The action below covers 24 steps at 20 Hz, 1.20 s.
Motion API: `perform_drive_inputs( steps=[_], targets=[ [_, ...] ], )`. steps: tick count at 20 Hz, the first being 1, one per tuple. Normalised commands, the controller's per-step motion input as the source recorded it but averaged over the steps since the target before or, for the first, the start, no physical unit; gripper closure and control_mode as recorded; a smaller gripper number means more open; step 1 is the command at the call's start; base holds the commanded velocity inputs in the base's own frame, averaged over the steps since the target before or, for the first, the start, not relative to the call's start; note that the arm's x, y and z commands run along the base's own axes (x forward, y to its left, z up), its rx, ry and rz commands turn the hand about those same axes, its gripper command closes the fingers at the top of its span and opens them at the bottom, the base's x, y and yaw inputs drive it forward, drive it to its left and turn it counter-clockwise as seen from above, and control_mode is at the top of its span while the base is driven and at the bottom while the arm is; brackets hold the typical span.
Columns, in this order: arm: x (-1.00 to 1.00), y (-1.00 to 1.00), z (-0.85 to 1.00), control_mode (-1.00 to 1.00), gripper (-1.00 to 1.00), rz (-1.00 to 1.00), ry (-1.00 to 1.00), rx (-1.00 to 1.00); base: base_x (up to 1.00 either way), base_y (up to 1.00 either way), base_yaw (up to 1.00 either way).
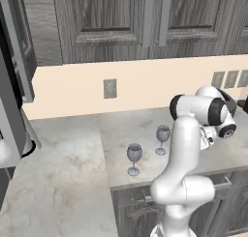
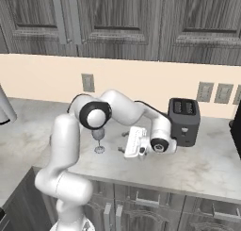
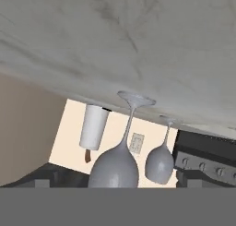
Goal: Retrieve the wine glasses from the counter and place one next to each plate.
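Gripper (image 2: 126,144) hangs low over the counter with jaws spread wide and nothing between them, pointing sideways toward the glasses; the hand view is rolled over, so the counter appears at its top. Upper cabinets (image 1: 116,23) of dark grey panelled wood span the wall; the counter (image 1: 68,163), pale veined marble, runs beneath a beige backsplash; a black toaster (image 2: 183,120) stands on it just behind the wrist. Two wine glasses stand upright on the marble, near each other but apart: the nearer glass (image 1: 134,158) close to the front edge, the farther glass (image 1: 162,139) behind it. A wall outlet (image 1: 110,88) sits above them.
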Motion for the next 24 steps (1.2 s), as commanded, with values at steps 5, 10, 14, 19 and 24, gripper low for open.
perform_drive_inputs(
  steps=[5,10,14,19,24],
  targets=[
    [0.00,0.25,-0.06,-1.00,-1.00,0.00,0.02,0.00,0.00,0.00,0.00],
    [0.00,0.47,-0.02,-1.00,-1.00,-0.03,-0.03,-0.08,0.00,0.00,0.00],
    [0.00,0.37,-0.04,-1.00,-1.00,-0.06,0.00,-0.06,0.00,0.00,0.00],
    [0.00,0.31,0.00,-1.00,-1.00,0.00,0.03,0.00,0.00,0.00,0.00],
    [0.00,0.39,0.00,-1.00,-1.00,0.06,0.16,0.00,0.00,0.00,0.00]
  ],
)
